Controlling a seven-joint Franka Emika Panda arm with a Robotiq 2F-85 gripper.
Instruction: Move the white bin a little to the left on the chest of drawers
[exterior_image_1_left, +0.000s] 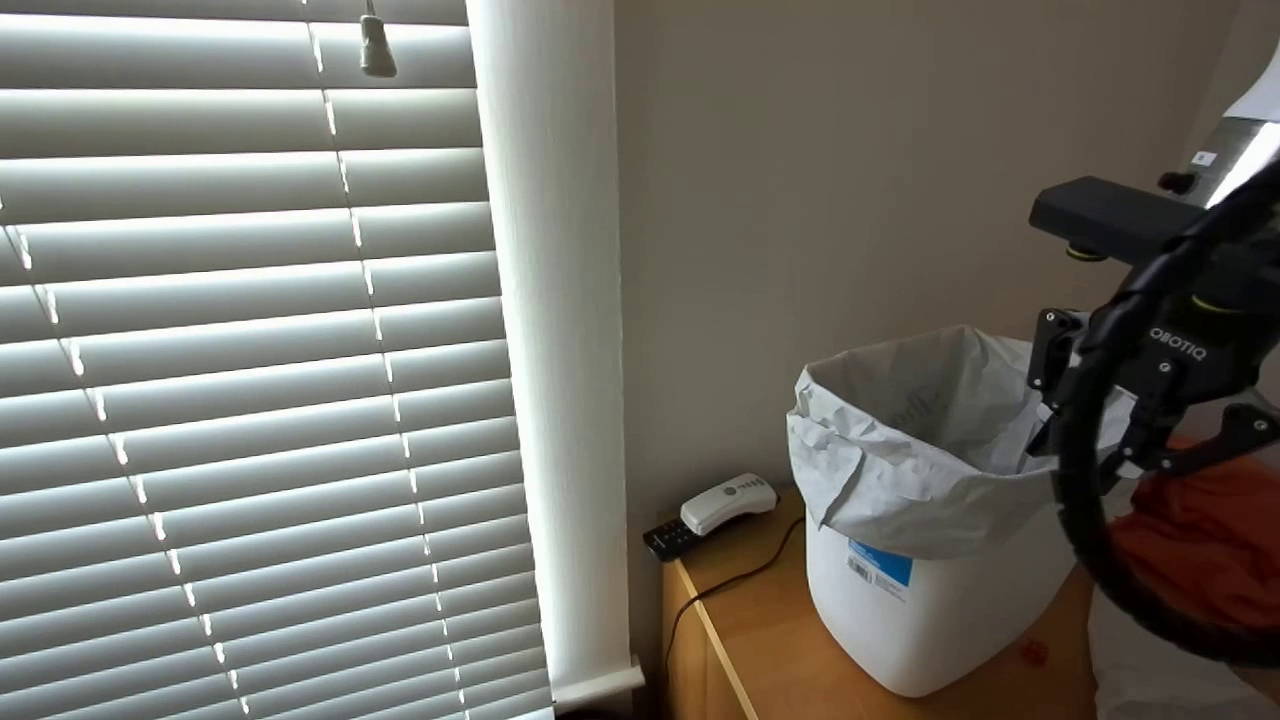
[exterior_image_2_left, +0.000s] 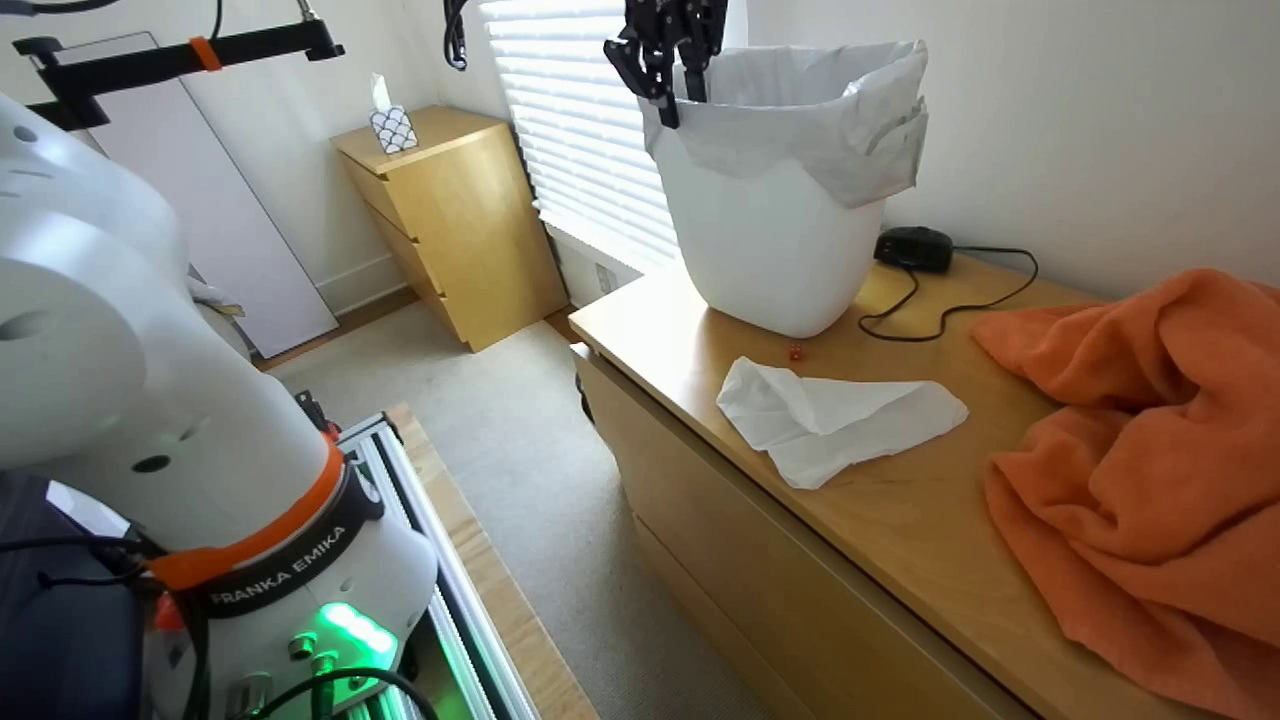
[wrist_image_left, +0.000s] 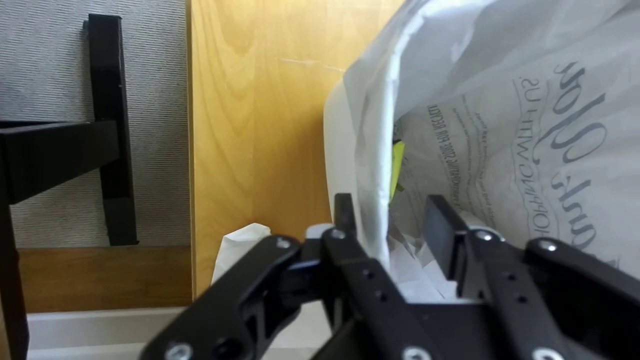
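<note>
The white bin (exterior_image_1_left: 930, 615) stands upright on the chest of drawers (exterior_image_1_left: 770, 640), with a crinkled white liner folded over its rim. A blue label shows on its front. The bin (exterior_image_2_left: 775, 245) and the drawers' wooden top (exterior_image_2_left: 900, 520) also show in the other exterior picture. My gripper (exterior_image_1_left: 1082, 458) is at the bin's rim, pointing down. In the wrist view, the gripper (wrist_image_left: 392, 215) is open and straddles the rim (wrist_image_left: 375, 150). One finger is outside, close to the wall; the other is inside, with a gap to the rim. The other exterior picture shows this too.
A white handset (exterior_image_1_left: 730, 502) lies on a black remote (exterior_image_1_left: 668, 540) near a cable. A black device (exterior_image_2_left: 915, 248) sits behind the bin. White paper (exterior_image_2_left: 870, 420), a small red object (exterior_image_2_left: 795, 352) and an orange cloth (exterior_image_2_left: 1150, 480) lie nearby. Window blinds (exterior_image_1_left: 250, 400) are beside the drawers.
</note>
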